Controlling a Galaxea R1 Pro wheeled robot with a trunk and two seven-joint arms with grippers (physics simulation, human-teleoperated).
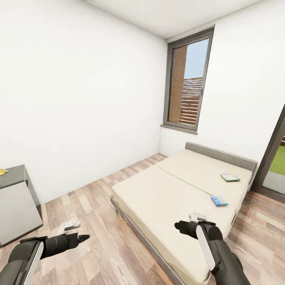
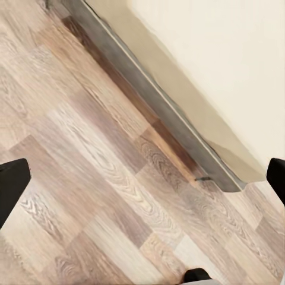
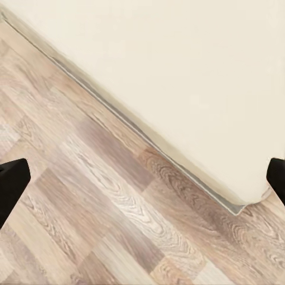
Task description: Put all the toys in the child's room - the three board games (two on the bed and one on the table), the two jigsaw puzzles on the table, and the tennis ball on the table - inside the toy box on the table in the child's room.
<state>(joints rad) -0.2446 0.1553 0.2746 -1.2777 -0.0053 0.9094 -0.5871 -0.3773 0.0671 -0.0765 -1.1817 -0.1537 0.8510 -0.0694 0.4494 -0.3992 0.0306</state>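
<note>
Right gripper (image 1: 196, 217), fingers spread and empty, nearer than left gripper (image 1: 69, 227), likewise spread, to 2 games (image 1: 219, 200) (image 1: 230, 177) toward bed's (image 1: 166, 194) far right edge.

Cream bed (image 1: 174, 186), wood-plank floor (image 1: 99, 206)

Two arms: glossy black rounded casings, each with a long white panel along the forearm. Left hand (image 1: 72, 227) black at the tip, on a black wrist; right hand (image 1: 197, 217) likewise. Black fingertips (image 2: 12, 187), blunt.
</note>
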